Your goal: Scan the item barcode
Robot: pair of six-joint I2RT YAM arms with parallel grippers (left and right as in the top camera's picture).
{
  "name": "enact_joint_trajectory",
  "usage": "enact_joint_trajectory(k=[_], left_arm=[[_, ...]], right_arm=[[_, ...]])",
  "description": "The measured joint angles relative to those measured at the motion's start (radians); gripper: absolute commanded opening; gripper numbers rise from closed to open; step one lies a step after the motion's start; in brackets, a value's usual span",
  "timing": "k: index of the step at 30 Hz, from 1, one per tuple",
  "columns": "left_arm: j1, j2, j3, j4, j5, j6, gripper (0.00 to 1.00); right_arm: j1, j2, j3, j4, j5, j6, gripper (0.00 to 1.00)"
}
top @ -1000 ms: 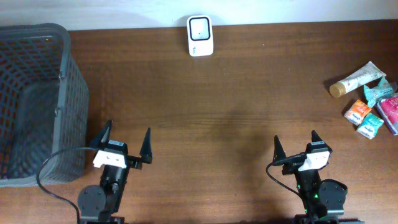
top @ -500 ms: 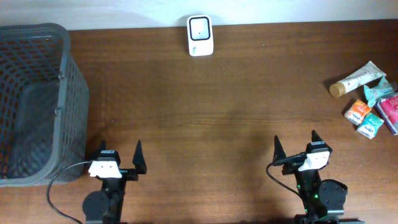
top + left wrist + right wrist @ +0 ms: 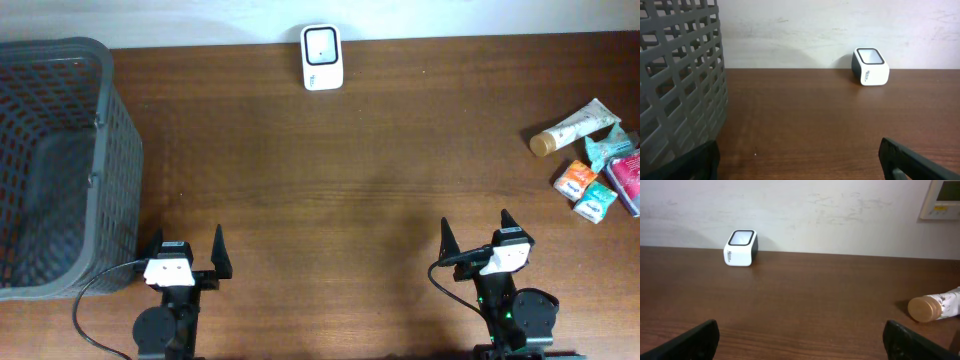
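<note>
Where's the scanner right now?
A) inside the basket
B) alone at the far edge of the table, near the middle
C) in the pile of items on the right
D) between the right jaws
B: the white scanner stands by itself at the far edge of the table, apart from the basket on the left and the items on the right.

White scanner (image 3: 322, 58) (far edge), packets (image 3: 597, 201) right.

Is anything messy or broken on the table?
Nothing looks broken or spilled. The white scanner sits upright at the back, and the grey basket stands upright on the left. The small packets and the tube lie in a loose jumble on the right, but none looks damaged.
</note>
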Motion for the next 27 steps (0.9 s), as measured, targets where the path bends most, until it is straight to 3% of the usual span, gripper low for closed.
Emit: enact_joint_trajectory(k=[27], left_arm=[[0.0, 0.0, 0.0, 0.0, 0.0, 0.0, 0.99]], right_arm=[[0.0, 0.0, 0.0, -0.006, 0.051, 0.002, 0.99]])
